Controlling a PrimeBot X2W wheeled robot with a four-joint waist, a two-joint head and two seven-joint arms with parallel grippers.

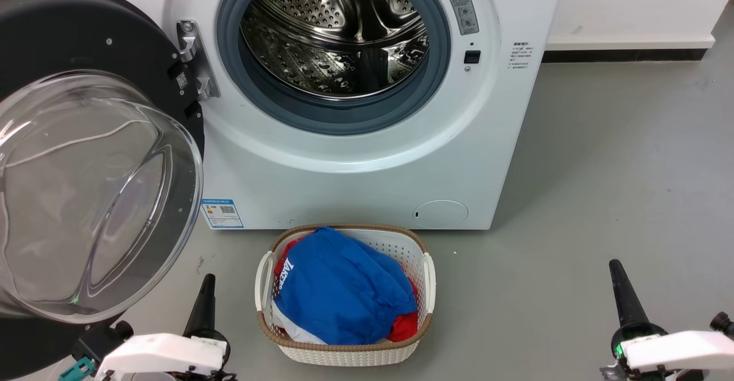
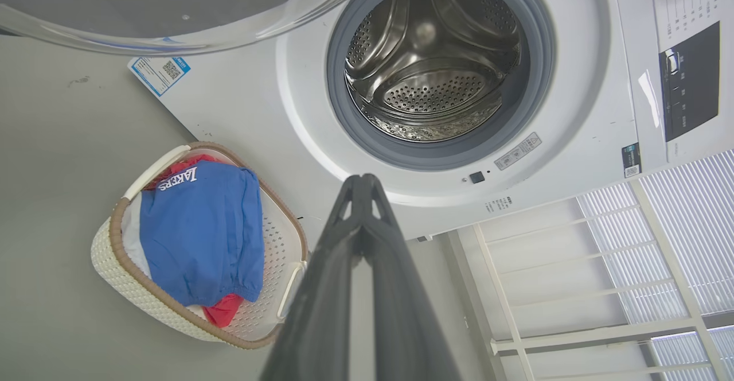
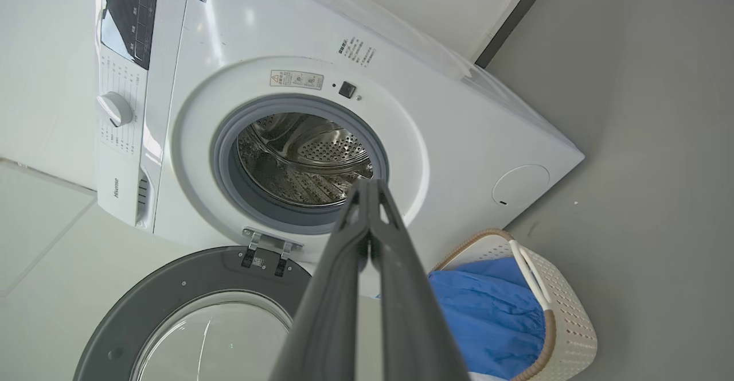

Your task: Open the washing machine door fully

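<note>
My left gripper (image 2: 362, 181): low beside the door, fingers pressed together, empty.
My right gripper (image 3: 370, 187): low right, tips together, empty.
The washing machine door (image 1: 86, 140): swung wide left of the washing machine (image 1: 355, 174), edge cropped.

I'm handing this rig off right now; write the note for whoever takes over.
Left gripper: shut, empty, low beside the washing machine door.
Right gripper: shut, empty, above the floor at right.
Door swung wide, left of the washing machine; drum uncovered; laundry basket in front.
Done: door opened, neither gripper on it.
To do: confirm it is at its hinge stop; I cannot tell.
</note>
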